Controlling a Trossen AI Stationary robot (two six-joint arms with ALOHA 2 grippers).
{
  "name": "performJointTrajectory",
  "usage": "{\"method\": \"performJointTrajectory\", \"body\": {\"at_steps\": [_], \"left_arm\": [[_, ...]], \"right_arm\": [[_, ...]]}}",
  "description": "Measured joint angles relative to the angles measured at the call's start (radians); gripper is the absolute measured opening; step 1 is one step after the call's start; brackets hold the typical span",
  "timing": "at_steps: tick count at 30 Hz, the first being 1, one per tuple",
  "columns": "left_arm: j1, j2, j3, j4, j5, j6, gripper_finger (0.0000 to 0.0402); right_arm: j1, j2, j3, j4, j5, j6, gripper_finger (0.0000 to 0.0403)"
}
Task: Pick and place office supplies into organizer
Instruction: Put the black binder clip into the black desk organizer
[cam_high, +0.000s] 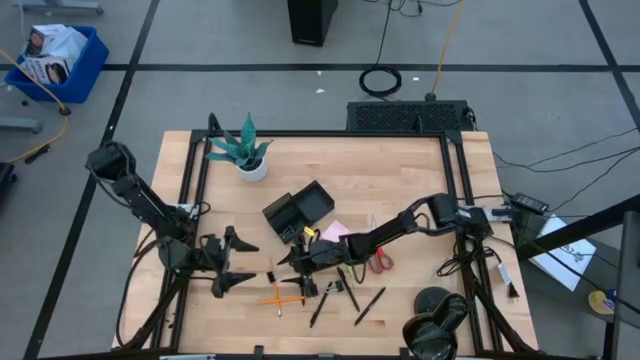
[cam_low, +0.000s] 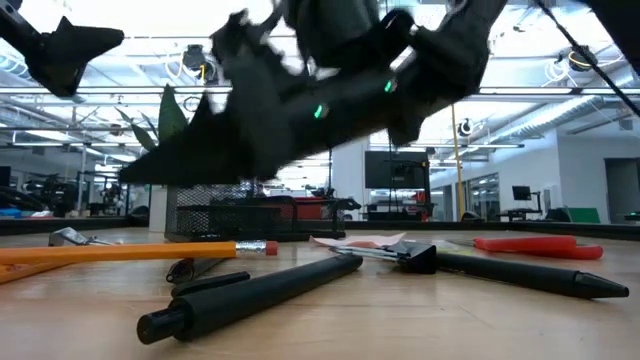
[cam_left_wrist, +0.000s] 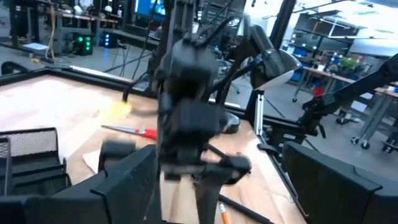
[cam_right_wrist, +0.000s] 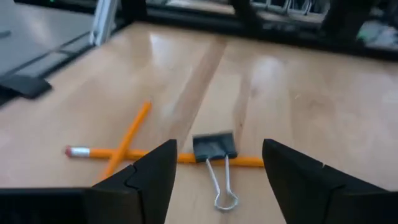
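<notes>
Right pincer (cam_right_wrist: 217, 174) spread over binder clip (cam_right_wrist: 214, 148) atop crossed pencils (cam_right_wrist: 124, 146).

right arm (cam_left_wrist: 186, 124) motion-blurred, organizer (cam_left_wrist: 31, 155) cut off at edge

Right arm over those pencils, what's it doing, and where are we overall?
The right gripper hovers open over a black binder clip lying on two crossed orange pencils, holding nothing. The left gripper waits open beside them, empty. Pens and red-handled scissors lie on the table, outside the black organizer.
</notes>
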Motion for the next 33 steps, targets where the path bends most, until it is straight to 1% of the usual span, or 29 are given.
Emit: {"method": "performJointTrajectory", "body": {"at_steps": [3,7,14,17,20,24,26,28,33], "left_arm": [[-0.011,0.000,0.000,-0.001,0.000,0.006,0.0349],[-0.026,-0.001,0.000,-0.001,0.000,0.007,0.0349],[-0.043,0.000,0.000,-0.002,0.000,0.023,0.0349],[-0.045,0.000,0.000,-0.002,0.000,0.028,0.0349],[-0.045,0.000,0.000,-0.002,-0.001,0.029,0.0349],[-0.045,0.000,0.000,-0.003,-0.002,0.029,0.0349],[-0.045,0.000,0.000,-0.002,-0.001,0.029,0.0349],[-0.045,0.000,0.000,-0.003,0.002,0.029,0.0349],[-0.045,0.000,0.000,-0.007,0.006,0.029,0.0349]], "right_arm": [[0.004,0.067,0.076,-0.056,0.002,-0.028,0.0236],[0.003,0.079,0.123,-0.146,0.005,-0.047,0.0237],[-0.011,0.080,0.123,-0.167,-0.013,-0.039,0.0229],[-0.017,0.104,0.122,-0.141,-0.027,-0.003,0.0225],[-0.027,0.122,0.123,-0.108,-0.077,0.015,0.0221],[-0.026,0.130,0.124,-0.102,-0.074,0.017,0.0212],[-0.026,0.131,0.124,-0.093,-0.069,0.016,0.0203],[-0.025,0.132,0.124,-0.087,-0.030,0.012,0.0188],[-0.024,0.133,0.123,-0.090,-0.027,0.007,0.0129]]}}
